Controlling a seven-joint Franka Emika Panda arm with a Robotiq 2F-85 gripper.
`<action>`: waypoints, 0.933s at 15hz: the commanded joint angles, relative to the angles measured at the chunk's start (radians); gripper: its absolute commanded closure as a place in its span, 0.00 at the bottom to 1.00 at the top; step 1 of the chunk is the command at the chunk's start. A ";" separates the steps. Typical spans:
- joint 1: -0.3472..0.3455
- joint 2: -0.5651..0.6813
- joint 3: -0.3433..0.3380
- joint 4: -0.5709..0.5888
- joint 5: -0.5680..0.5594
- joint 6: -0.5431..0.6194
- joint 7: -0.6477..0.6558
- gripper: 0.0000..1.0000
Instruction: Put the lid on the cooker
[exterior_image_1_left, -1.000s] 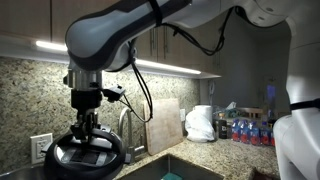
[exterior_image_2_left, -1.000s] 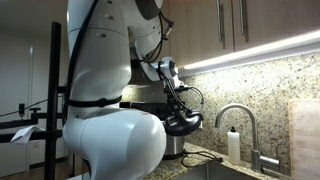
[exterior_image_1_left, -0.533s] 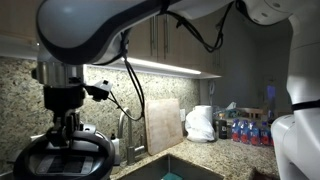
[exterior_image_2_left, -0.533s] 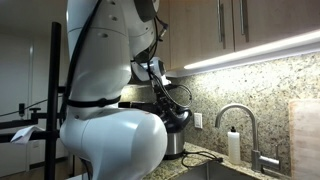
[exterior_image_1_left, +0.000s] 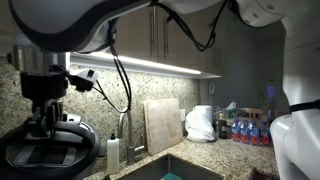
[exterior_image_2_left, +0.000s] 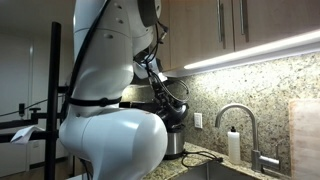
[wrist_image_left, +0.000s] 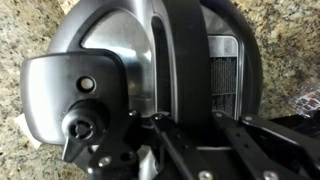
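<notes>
In an exterior view my gripper (exterior_image_1_left: 45, 118) is shut on the top handle of the lid (exterior_image_1_left: 40, 152), a round dark glossy lid held level at the far left. The cooker is not visible there. In an exterior view my gripper (exterior_image_2_left: 163, 98) holds the lid (exterior_image_2_left: 174, 117) right over the cooker (exterior_image_2_left: 175, 143), a silver pot partly hidden behind the robot's white body. I cannot tell whether they touch. In the wrist view the lid (wrist_image_left: 120, 50) fills the frame and my gripper's fingers (wrist_image_left: 195, 135) clamp its black handle strap (wrist_image_left: 185, 60).
A faucet (exterior_image_1_left: 125, 128), soap bottle (exterior_image_1_left: 113, 155) and wooden cutting board (exterior_image_1_left: 163, 122) stand behind the sink basin (exterior_image_1_left: 175, 170). A white bag (exterior_image_1_left: 200, 122) and several bottles (exterior_image_1_left: 250, 130) are at the right. Speckled granite counter (wrist_image_left: 290, 40) surrounds the lid.
My gripper has carried the lid steadily to the left in an exterior view, away from the faucet. In the other view it has shifted slightly left, over the cooker.
</notes>
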 joint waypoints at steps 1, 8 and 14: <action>-0.007 0.113 -0.012 0.100 0.000 0.046 -0.076 0.96; 0.024 0.288 0.005 0.257 0.023 0.021 -0.187 0.97; 0.057 0.300 -0.026 0.212 -0.144 0.135 -0.090 0.96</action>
